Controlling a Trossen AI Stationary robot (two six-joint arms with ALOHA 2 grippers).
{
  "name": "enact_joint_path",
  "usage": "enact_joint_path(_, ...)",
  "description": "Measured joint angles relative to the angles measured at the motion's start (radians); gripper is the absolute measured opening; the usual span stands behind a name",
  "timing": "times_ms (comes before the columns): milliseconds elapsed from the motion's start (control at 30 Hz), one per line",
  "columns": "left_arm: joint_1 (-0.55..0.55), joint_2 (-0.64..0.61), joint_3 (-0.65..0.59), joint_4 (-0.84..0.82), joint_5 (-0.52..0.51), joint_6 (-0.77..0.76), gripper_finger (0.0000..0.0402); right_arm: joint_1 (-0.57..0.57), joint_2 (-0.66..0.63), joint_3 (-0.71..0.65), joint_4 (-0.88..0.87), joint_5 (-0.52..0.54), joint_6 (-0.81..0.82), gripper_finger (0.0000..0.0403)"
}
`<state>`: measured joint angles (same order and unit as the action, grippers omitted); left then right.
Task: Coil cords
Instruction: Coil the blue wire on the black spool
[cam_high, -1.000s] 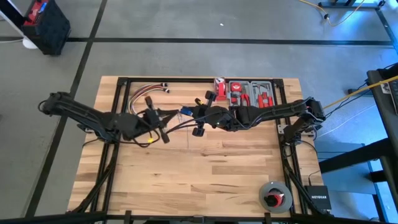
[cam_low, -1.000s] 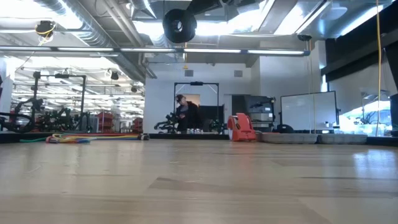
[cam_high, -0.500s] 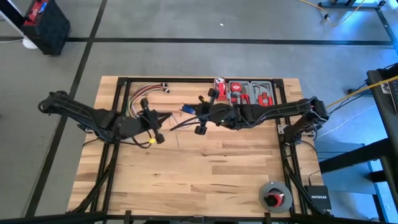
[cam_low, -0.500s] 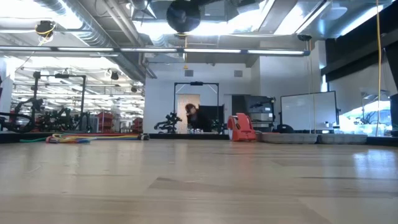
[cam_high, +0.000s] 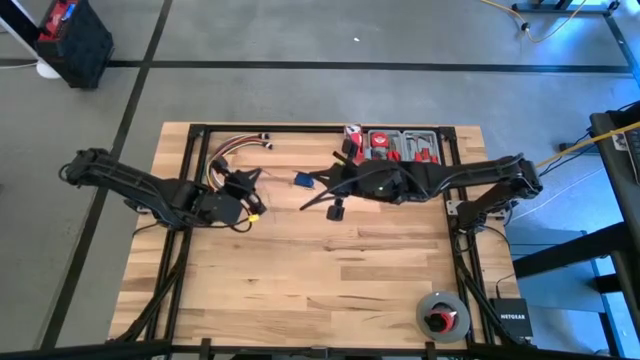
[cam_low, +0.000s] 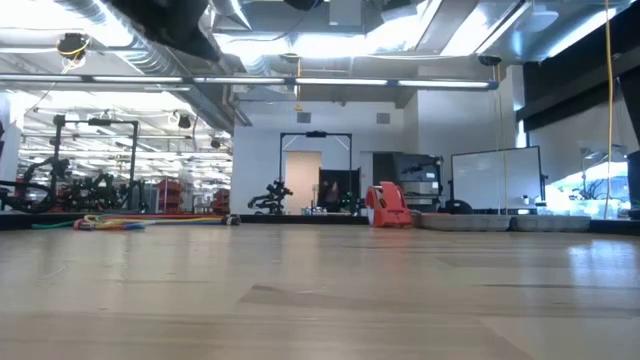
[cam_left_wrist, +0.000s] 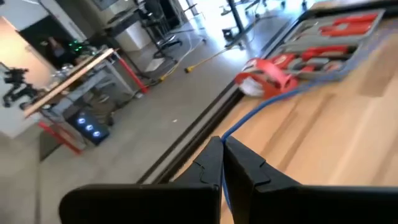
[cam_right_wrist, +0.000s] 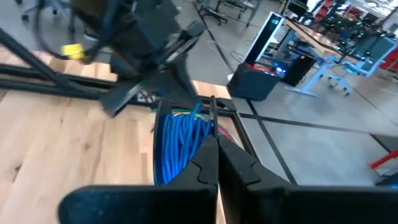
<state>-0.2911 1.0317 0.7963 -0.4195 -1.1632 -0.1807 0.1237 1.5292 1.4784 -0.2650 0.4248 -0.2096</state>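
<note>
The cord is a thin blue wire. Part of it is gathered into a small coil of several loops (cam_high: 302, 180), which shows large in the right wrist view (cam_right_wrist: 180, 143). My left gripper (cam_high: 250, 181) is left of the coil, shut on a single strand (cam_left_wrist: 249, 115). My right gripper (cam_high: 318, 174) reaches in from the right and is shut at the coil. My right gripper is above the low view's field; my left gripper shows at its top edge. My left gripper pinches one strand of the blue wire (cam_left_wrist: 222, 135) between its two fingertips. The strand runs on from the tips over the table toward the red tool. My right gripper (cam_right_wrist: 214, 146) is shut at the coil's loops (cam_right_wrist: 198, 127). The fingers hide where they meet the wire.
A tray of red tools (cam_high: 400, 148) and a red tool (cam_left_wrist: 267, 71) lie at the far edge. A thick bundle of red, yellow and white wires (cam_high: 228, 155) lies far left. A small black disc (cam_high: 337, 211) hangs below the right arm. A tape roll (cam_high: 441, 315) sits near right.
My left gripper has gone toward the far edge and turned, its fingers now pointing away from the near edge. My right arm has drawn back toward the table's right edge, taking the black disc with it. The blue coil has stayed about where it was.
</note>
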Motion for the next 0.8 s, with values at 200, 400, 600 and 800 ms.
enact_joint_path(200, 0.028, 0.0, 0.0, -0.04, 0.219, -0.061, 0.0032, 0.022, -0.007, 0.0, -0.033, 0.018, 0.0, 0.0)
enact_joint_path(400, 0.029, -0.002, 0.03, -0.081, 0.631, -0.06, 0.0106, 0.021, -0.007, 0.0, -0.034, 0.019, 0.0, 0.0)
enact_joint_path(600, 0.017, 0.012, 0.018, 0.125, 0.688, 0.042, 0.0137, 0.02, -0.007, 0.0, -0.031, 0.019, -0.003, 0.0)
enact_joint_path(800, 0.062, 0.107, -0.05, 0.493, 0.679, 0.138, 0.0135, 0.02, -0.007, 0.0, -0.03, 0.019, -0.004, 0.0)
